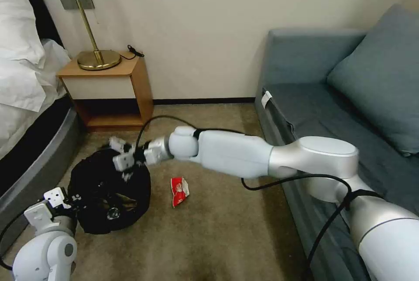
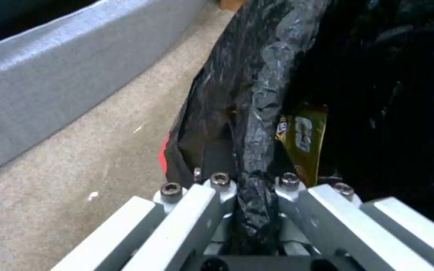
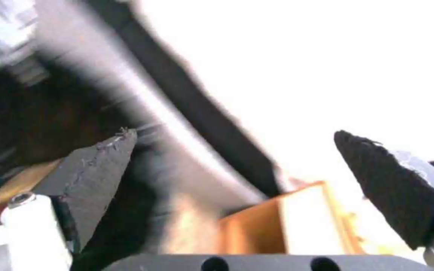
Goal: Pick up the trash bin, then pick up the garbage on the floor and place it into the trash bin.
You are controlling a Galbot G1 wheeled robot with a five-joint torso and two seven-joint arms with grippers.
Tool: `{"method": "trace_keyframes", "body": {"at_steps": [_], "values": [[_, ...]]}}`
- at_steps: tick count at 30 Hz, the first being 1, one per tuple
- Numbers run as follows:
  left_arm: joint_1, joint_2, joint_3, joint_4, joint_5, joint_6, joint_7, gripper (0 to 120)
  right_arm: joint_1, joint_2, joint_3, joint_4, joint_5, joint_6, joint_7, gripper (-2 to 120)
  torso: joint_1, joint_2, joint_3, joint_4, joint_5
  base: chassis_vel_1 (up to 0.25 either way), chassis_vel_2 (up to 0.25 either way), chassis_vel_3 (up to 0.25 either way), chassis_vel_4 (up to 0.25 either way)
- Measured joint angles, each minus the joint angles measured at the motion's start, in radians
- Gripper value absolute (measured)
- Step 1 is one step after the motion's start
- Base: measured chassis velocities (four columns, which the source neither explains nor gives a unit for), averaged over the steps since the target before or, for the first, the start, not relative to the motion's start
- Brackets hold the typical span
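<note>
Nothing here is actually readable. The red snack packet [image 1: 179,190] on the floor has some white print, way too small to make out. The gold wrapper [image 2: 303,140] inside the trash bin [image 1: 109,193] has a light printed panel, but it's just blur.

— What is my left gripper [image 2: 254,210] clamping?
— I am pinching the crinkled black bag rim of the trash bin [image 1: 109,193], which is sitting on the carpet by the bed.
— And the garbage?
— A gold-and-dark wrapper [image 2: 302,143] is lying inside; the red snack packet [image 1: 179,190] is lying just beside the bin.
</note>
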Motion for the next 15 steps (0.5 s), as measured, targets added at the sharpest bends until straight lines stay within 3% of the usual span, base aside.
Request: {"method": "trace_keyframes", "body": {"at_steps": [4, 6, 7, 8, 10, 11, 15], "values": [[-0.005, 0.003, -0.016, 0.007, 0.000, -0.002, 0.000, 2, -0.019, -0.067, 0.058, 0.109, 0.114, -0.070, 0.080, 100, 0.000, 0.000, 0.000, -0.0001, 0.0002, 0.000, 0.000, 0.000, 0.000], [-0.010, 0.007, -0.034, 0.013, -0.002, -0.004, 0.000, 2, -0.073, -0.172, 0.056, 0.241, 0.303, -0.162, 0.234, 100, 0.000, 0.000, 0.000, -0.0001, 0.0002, 0.000, 0.000, 0.000, 0.000], [-0.011, 0.009, -0.037, 0.014, -0.002, -0.005, 0.000, 2, -0.094, -0.195, 0.055, 0.263, 0.335, -0.173, 0.266, 100, 0.000, 0.000, 0.000, -0.0003, 0.0003, 0.000, 0.000, 0.000, 0.000], [-0.011, 0.009, -0.037, 0.014, -0.002, -0.005, 0.000, 2, -0.094, -0.195, 0.055, 0.263, 0.335, -0.173, 0.266, 100, 0.000, 0.000, 0.000, -0.0003, 0.0003, 0.000, 0.000, 0.000, 0.000], [-0.011, 0.012, -0.043, 0.020, -0.005, -0.009, 0.001, 2, -0.184, -0.289, 0.080, 0.314, 0.373, -0.165, 0.359, 100, 0.000, 0.000, 0.000, -0.0004, 0.0004, 0.000, 0.000, 0.000, 0.000], [-0.011, 0.012, -0.043, 0.020, -0.005, -0.009, 0.001, 2, -0.184, -0.289, 0.080, 0.314, 0.373, -0.165, 0.359, 100, 0.000, 0.000, 0.000, -0.0004, 0.0004, 0.000, 0.000, 0.000, 0.000], [-0.009, 0.012, -0.049, 0.028, -0.006, -0.013, 0.003, 2, -0.283, -0.411, 0.120, 0.409, 0.406, -0.165, 0.501, 100, 0.000, 0.000, 0.000, -0.0006, 0.0002, 0.000, 0.000, 0.000, 0.000]]}}
